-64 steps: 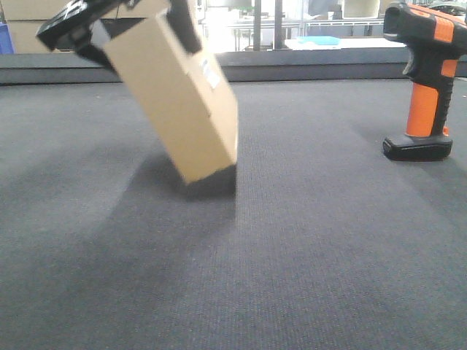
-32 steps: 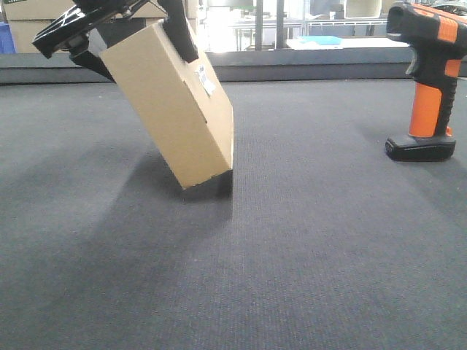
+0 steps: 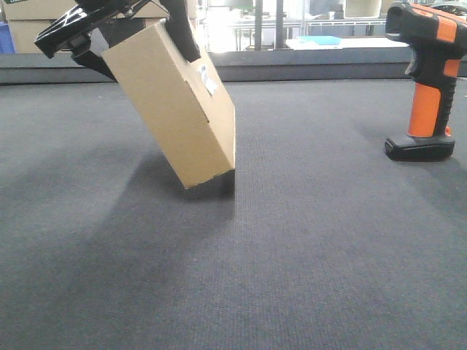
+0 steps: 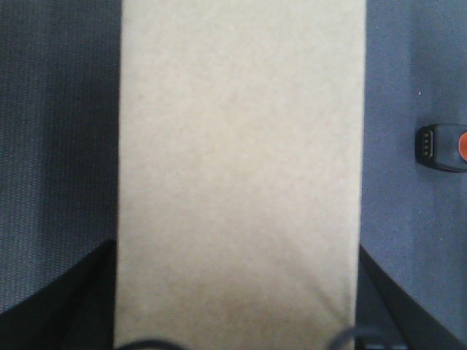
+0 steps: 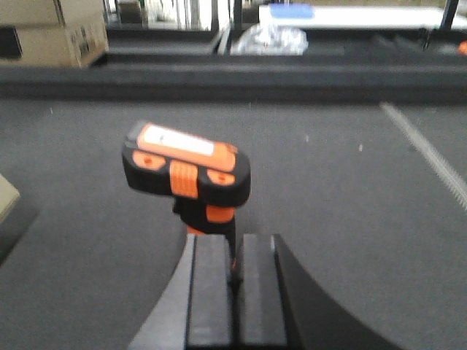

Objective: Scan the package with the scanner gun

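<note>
- Box is leaning steeply, lower edge down at the mat — white label on its upper face.
- Left gripper is clamping the box's top end.
- Scanner is standing upright, well apart.
- Right gripper is facing it — fingers pressed together, empty.

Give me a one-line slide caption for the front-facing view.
Left tool grips the tilted cardboard box, its lower end at the dark mat; the orange scanner gun stands upright, apart, ungripped.

The box in the left tool has stayed in place over the desk.
</note>
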You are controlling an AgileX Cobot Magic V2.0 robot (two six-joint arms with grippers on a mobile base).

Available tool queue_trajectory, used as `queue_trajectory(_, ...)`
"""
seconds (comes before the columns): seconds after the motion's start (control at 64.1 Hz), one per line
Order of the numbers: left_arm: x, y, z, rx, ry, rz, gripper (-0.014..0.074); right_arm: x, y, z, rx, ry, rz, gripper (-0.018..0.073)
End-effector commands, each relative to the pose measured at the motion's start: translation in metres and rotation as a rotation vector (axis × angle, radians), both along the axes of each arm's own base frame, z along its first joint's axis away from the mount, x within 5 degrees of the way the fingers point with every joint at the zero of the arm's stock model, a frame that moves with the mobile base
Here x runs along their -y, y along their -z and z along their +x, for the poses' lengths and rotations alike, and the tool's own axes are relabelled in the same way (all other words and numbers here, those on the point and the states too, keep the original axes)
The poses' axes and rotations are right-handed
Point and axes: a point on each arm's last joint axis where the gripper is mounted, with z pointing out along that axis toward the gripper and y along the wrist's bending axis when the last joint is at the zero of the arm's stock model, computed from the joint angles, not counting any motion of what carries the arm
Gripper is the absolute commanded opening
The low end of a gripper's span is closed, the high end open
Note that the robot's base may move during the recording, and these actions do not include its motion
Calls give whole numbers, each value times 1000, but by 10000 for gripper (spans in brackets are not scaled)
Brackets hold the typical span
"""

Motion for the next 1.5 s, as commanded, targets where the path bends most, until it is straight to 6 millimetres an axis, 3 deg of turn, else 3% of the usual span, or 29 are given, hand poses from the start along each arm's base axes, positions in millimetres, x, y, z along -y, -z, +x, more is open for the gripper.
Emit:
queue_trajectory(0.0, 2, -3, -1, 17, -2, -14, -111, 2, 4, 16, -12, 5, 3, -165)
queue_trajectory(0.437, 2, -3, -1, 19, -3, -12, -111, 7, 35, 60, -58, 51, 82, -165)
queue_trajectory(0.561, 2, -3, -1, 19, -3, -12, -111, 1, 52, 74, -114, 28, 85, -165)
queue_trajectory(0.78, 1, -3, 0, 30, -1, 2, -111, -19, 69, 96, -50, -40, 72, -165)
queue_trajectory(0.967, 0, -3, 0, 37, 1, 17, -111, -20, 83, 112, 21, 11, 278, -165)
queue_trajectory(1.154, 0, -3, 0, 42, 12, 23, -111, -20, 95, 118, 15, 21, 289, -153)
queue_trajectory(1.216, 0, -3, 0, 46, 22, 28, -111, -20, 99, 119, -5, 23, 288, -90)
queue_trajectory(1.279, 0, -3, 0, 48, 25, 30, -111, -20, 102, 120, -14, 25, 287, 31)
queue_trajectory(1.482, 0, -3, 0, 49, 27, 31, -111, -19, 111, 125, -31, 38, 288, 515)
